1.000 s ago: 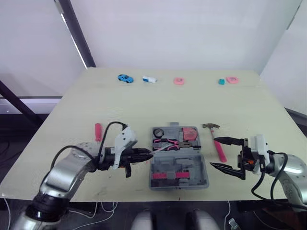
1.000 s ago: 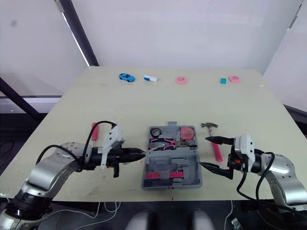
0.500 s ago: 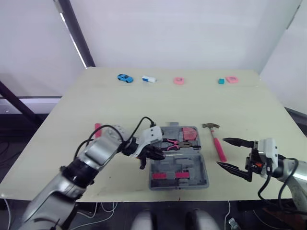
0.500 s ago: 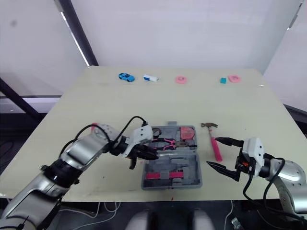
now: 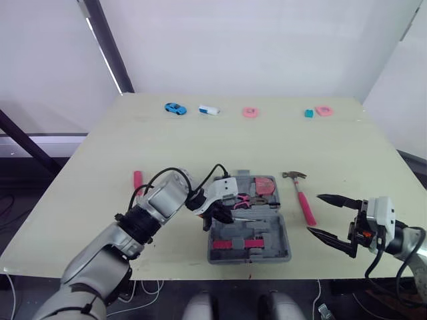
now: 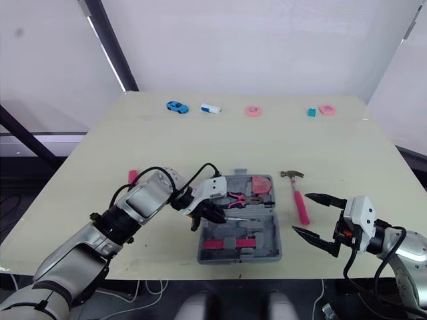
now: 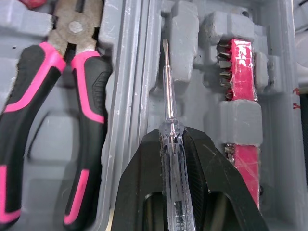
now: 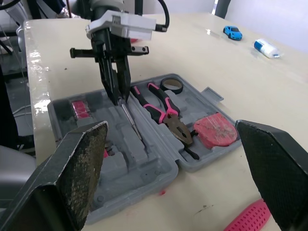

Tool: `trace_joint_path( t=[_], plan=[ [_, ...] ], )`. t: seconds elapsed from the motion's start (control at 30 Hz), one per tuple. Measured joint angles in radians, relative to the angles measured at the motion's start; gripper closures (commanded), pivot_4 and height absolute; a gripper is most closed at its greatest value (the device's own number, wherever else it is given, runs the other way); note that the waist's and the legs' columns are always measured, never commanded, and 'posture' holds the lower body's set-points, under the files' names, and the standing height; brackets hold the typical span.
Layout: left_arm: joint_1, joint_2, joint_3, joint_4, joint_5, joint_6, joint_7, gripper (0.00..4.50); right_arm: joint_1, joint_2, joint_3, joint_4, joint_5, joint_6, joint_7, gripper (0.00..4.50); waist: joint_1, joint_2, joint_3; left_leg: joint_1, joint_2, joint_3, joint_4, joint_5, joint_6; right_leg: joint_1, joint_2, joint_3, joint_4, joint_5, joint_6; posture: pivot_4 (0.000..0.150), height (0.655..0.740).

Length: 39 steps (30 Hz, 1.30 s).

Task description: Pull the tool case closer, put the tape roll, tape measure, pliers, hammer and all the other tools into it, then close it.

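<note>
Gripping the screwdriver (image 7: 167,98), left gripper (image 7: 172,137) aims it along the case (image 5: 283,248) hinge (right gripper (image 5: 316,214) gapes empty).

Looking forward and down from the head through both eyes over the table (image 5: 200,147), hovering tight over the tool case (image 7: 130,72) from the left wrist, sighting low across the same case from the right wrist.

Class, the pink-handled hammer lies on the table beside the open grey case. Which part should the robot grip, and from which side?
Probably the middle of the straight pink handle of the metal-headed hammer, from above, with the open right pincer nearest it. It lies flat on the pale table, head at the far end, so the slim handle suits fingers closing across it.
</note>
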Motion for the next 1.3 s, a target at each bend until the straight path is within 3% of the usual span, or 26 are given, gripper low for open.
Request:
trace_joint_path(
  t=[1.3],
  plan=[
    [-0.028,-0.100,0.002,0.096,0.066,-0.024,0.009,4.42,-0.020,0.021,0.041,0.012,-0.043,-0.031,-0.018,0.00,0.004,0.000,0.000,-0.001,0.000,0.000,0.005,0.000,0.000,0.001,0.000,0.000,0.001,0.000,0.000,0.150,0.7400]
  ],
)
